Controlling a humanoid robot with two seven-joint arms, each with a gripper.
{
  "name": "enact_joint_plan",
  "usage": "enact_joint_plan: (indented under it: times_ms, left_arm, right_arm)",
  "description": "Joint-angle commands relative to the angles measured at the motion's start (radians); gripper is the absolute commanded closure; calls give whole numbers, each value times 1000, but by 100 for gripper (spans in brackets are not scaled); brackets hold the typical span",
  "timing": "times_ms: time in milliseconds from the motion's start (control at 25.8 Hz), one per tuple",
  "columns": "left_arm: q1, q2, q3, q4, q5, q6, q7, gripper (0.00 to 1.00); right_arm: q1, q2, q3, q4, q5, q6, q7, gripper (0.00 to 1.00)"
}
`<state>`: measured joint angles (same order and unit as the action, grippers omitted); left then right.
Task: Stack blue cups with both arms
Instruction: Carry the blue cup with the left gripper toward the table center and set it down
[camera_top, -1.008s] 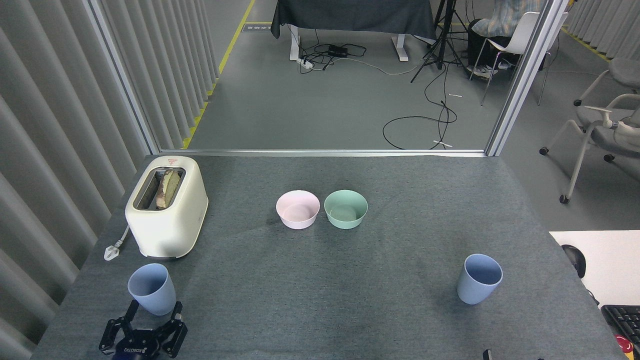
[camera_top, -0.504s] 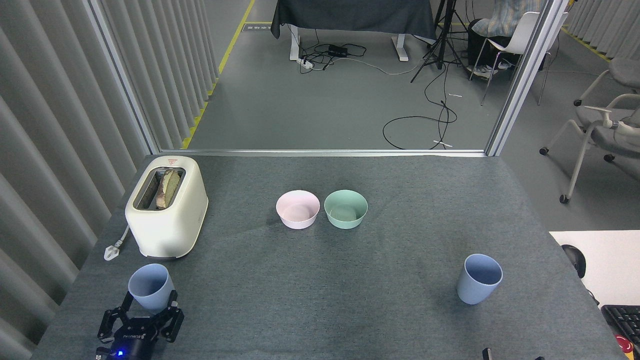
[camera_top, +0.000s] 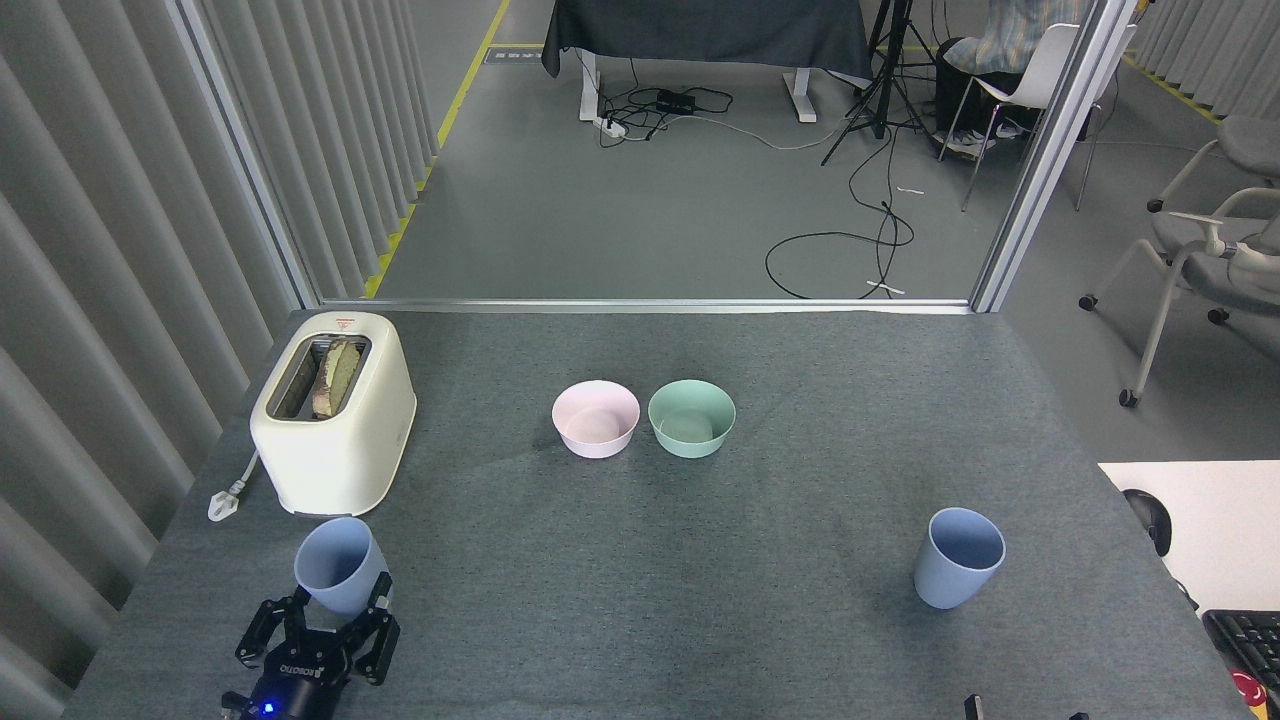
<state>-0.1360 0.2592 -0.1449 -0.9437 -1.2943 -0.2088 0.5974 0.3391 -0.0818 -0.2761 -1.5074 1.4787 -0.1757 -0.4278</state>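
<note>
The left end effector (camera_top: 320, 625), black with white lettering and a small blue light on its wrist, sits at the table's 7 o'clock corner with its fingers (camera_top: 378, 600) closed around the base of the left cup (camera_top: 338, 565); it grips that cup, which looks lifted and leans a little toward 11 o'clock, though contact with the table cannot be ruled out. To do this step well, I judge the grip should stay low and firm on the taper so the mouth stays free, and the cup should be kept near upright and carried toward 3 o'clock, clear of the toaster (camera_top: 333, 420) just beyond it at 12 o'clock. The right end effector is barely in view at the bottom edge, so whether it is open or closed cannot be told. The right cup (camera_top: 957, 558) stands upright and alone at the table's 4 o'clock side, well apart from the left one. Both cups are pale blue, matte, handleless and narrowing to the base, so one should nest in the other if lined up mouth over mouth. A pink bowl (camera_top: 595, 420) and green bowl (camera_top: 691, 419) sit side by side at the table (camera_top: 640, 600) centre.
</note>
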Motion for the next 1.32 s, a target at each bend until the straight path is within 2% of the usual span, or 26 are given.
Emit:
enact_joint_plan:
  times_ms: [0, 116, 271, 543, 775, 814, 853, 930, 969, 1279]
  left_arm:
    - [113, 0, -59, -207, -3, -67, -7, 58]
    - [177, 5, -159, -320, -49, -96, -7, 58]
    - [188, -28, -272, -354, -178, -113, -7, 58]
    - [136, -173, -323, -273, -319, -113, -13, 57]
    - [69, -228, -326, -172, -338, -101, -13, 54]
    - [59, -230, -325, -165, -336, -98, -11, 48]
    - [55, -230, -325, -158, -336, -98, -5, 36]
    - [50, -232, -321, -141, -335, -95, 4, 6]
    - [47, -230, -320, -135, -332, -98, 12, 1]
    - [72, -219, -320, -149, -332, -107, 22, 1]
  right_arm:
    - [0, -1, 0, 1, 0, 1, 0, 0]
    - [0, -1, 2, 1, 0, 2, 0, 0]
    - [-2, -1, 2, 1, 2, 1, 0, 0]
    - [-3, -3, 0, 0, 2, 1, 0, 0]
    - [-3, -1, 0, 0, 2, 1, 0, 0]
    - [-3, -1, 0, 0, 2, 1, 0, 0]
    - [-3, -1, 0, 0, 2, 1, 0, 0]
    - [-3, -1, 0, 0, 2, 1, 0, 0]
    - [-3, -1, 0, -2, 2, 1, 0, 0]
    - [-5, -1, 0, 0, 2, 1, 0, 0]
